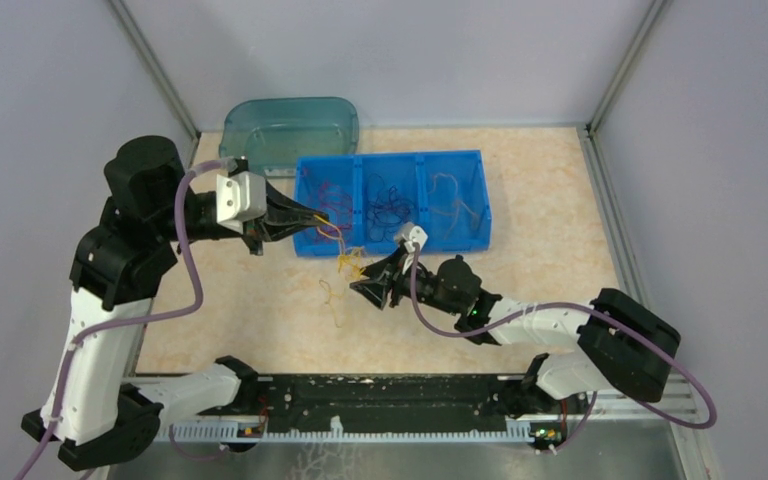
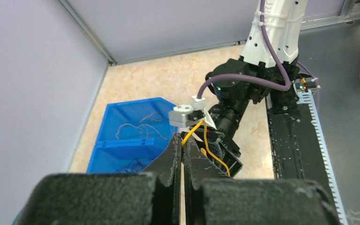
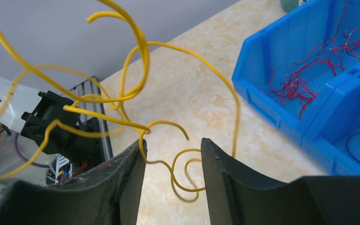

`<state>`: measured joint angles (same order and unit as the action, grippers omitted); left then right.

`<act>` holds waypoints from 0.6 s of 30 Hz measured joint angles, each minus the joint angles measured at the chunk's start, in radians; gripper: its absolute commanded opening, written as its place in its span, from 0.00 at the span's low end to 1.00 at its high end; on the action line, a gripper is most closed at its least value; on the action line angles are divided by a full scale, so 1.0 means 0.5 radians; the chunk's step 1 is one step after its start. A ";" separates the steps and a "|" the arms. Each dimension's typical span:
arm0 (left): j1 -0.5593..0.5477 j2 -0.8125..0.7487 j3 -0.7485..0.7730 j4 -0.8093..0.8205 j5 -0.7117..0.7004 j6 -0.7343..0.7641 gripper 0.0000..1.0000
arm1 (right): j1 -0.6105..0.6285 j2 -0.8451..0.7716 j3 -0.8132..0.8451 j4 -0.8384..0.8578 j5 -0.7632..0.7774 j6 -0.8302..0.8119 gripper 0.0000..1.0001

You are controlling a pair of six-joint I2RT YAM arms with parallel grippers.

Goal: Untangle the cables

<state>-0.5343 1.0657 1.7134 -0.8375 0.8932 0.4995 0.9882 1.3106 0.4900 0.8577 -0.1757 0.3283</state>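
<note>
A yellow-orange cable clump [image 1: 346, 262] hangs between my two grippers over the table, just in front of the blue bin. My left gripper [image 1: 322, 222] is shut on one yellow strand [image 2: 206, 143], pinched at the fingertips [image 2: 177, 143]. My right gripper [image 1: 365, 290] is open and well above the table. Yellow loops [image 3: 187, 168] lie between its spread fingers [image 3: 131, 161], and one strand touches the left finger. Red cables [image 1: 332, 195] and dark purple cables [image 1: 390, 205] lie in separate compartments of the bin.
The blue three-compartment bin [image 1: 480, 165] stands mid-table; its right compartment holds pale strands [image 1: 455, 205]. A teal translucent tub [image 1: 290, 128] stands behind it. A loose yellow strand [image 1: 332, 305] hangs above the table. Grey walls enclose the sides, and a black rail [image 1: 380, 400] runs along the near edge.
</note>
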 measured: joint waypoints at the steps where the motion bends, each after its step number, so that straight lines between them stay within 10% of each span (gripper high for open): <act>1: 0.000 0.004 0.025 0.000 -0.001 0.002 0.00 | 0.000 -0.001 -0.020 0.018 0.003 0.009 0.42; 10: 0.000 0.036 0.227 0.024 -0.018 0.038 0.00 | 0.001 -0.035 -0.237 0.060 0.080 0.050 0.01; 18: 0.000 -0.010 0.235 0.272 -0.268 0.137 0.00 | 0.001 -0.043 -0.333 0.061 0.154 0.125 0.00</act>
<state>-0.5343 1.0607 1.8309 -0.7013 0.7593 0.5682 0.9886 1.2892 0.3233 0.8883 -0.0986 0.3908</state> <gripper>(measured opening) 0.011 0.011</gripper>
